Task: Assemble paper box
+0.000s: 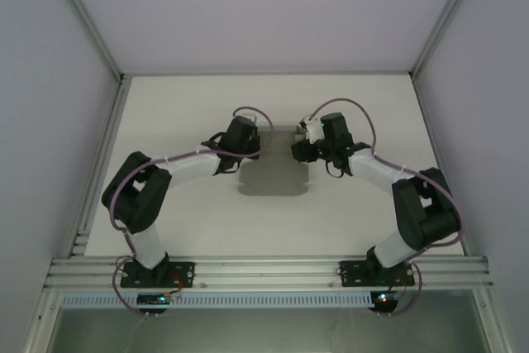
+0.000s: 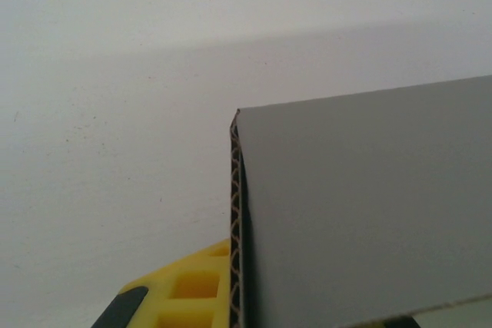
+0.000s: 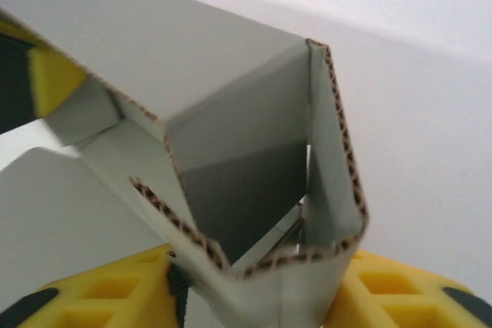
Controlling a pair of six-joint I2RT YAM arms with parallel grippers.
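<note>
The grey paper box [image 1: 273,178] sits in the middle of the table [image 1: 182,221], partly folded. The left fingers [image 2: 192,289] pinch its left edge. The right fingers [image 3: 392,289] clamp a folded-up flap at its far right corner.

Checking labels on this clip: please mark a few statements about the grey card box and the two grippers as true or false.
1. The grey corrugated-card paper box sits near the middle of the white table. True.
2. The box is finished, with all flaps closed. False: the right wrist view shows walls and flaps only half folded, and the inside is open.
3. The left gripper is at the box's left edge and the right gripper is at its right edge. True.
4. The right gripper hangs clear above the card. False: its yellow fingers stand on either side of a folded card wall.
</note>
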